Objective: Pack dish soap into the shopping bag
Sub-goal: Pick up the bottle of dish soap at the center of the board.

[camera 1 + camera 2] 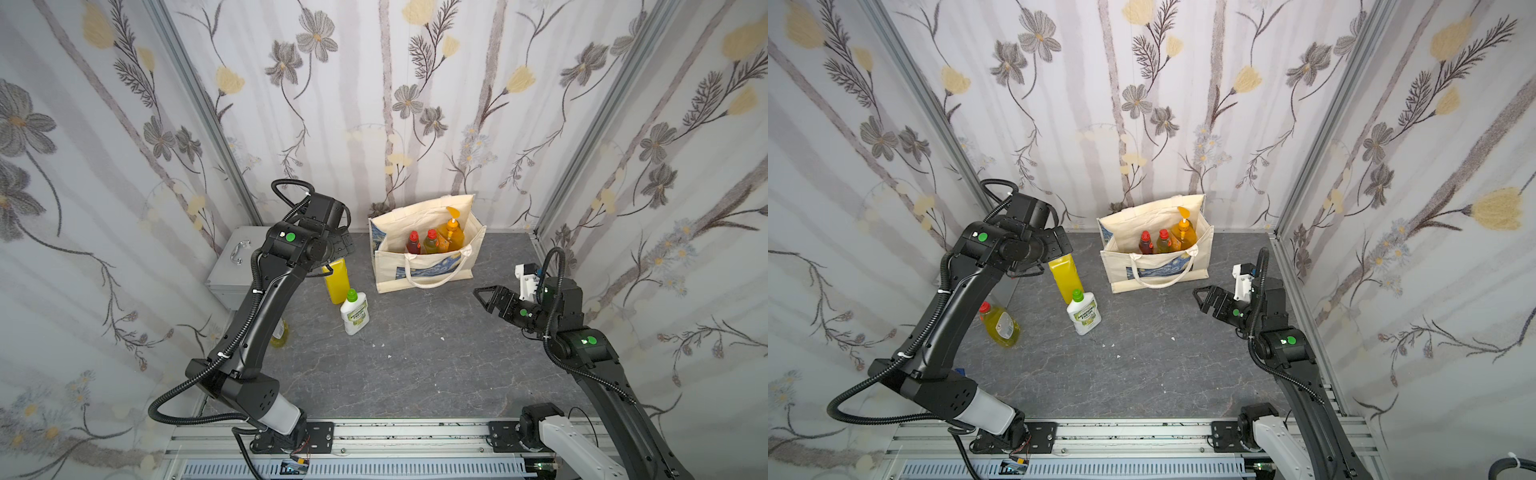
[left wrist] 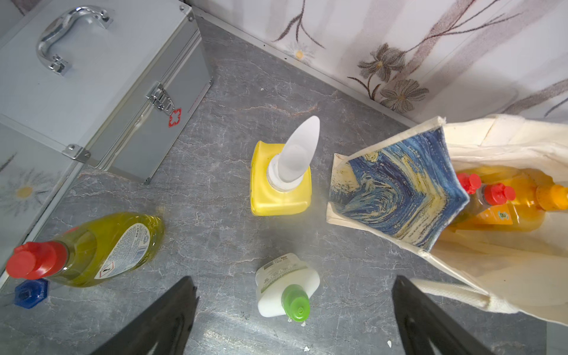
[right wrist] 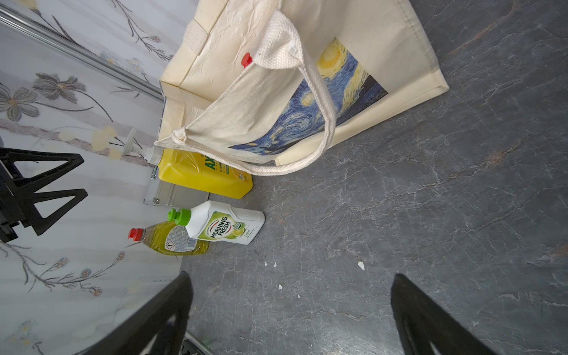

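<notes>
left gripper [image 3: 83, 176] – jaws spread wide, nothing held, poised above the yellow pump bottle [image 2: 281, 184]; white green-capped bottle [image 2: 285, 285] just beside. right gripper [image 1: 482, 298] – wide, empty; shopping bag [image 1: 424, 270] ahead, three bottles inside. risk: the white bottle could be toppled by a descending finger.

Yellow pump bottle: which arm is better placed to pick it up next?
Left. The left fingers are open and hover over the yellow bottle beside the bag; the right fingers, also open, are farther away across the table.
</notes>
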You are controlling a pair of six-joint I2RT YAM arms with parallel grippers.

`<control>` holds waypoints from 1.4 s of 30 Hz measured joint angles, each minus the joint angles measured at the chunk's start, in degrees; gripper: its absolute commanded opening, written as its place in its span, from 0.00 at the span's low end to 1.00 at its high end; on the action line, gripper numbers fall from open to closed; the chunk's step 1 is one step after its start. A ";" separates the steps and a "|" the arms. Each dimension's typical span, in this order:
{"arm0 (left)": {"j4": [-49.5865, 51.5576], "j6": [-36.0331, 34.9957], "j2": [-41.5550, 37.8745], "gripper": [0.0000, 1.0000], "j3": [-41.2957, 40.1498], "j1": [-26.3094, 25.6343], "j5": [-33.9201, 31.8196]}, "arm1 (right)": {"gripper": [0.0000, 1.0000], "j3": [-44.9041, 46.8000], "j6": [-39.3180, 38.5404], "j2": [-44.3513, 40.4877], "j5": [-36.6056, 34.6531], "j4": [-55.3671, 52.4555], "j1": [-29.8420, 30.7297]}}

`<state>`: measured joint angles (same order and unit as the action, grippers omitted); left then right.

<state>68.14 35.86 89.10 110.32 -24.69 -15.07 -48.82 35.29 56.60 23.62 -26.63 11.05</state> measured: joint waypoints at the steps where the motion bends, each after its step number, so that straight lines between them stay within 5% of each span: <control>1: -0.66 -0.66 0.20 1.00 -0.15 -0.02 0.09 | 1.00 0.00 0.00 -0.07 0.13 0.09 0.13; 13: 0.66 -4.37 7.98 1.00 2.60 -0.15 -1.38 | 1.00 1.14 -0.42 -2.54 0.24 0.15 0.20; 42: -2.89 -4.94 12.55 1.00 -2.47 1.53 -5.90 | 1.00 2.10 -2.54 -4.52 -2.49 -0.68 0.55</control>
<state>65.25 30.92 101.65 107.85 -23.16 -20.97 -46.72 32.75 52.07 21.12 -27.31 11.60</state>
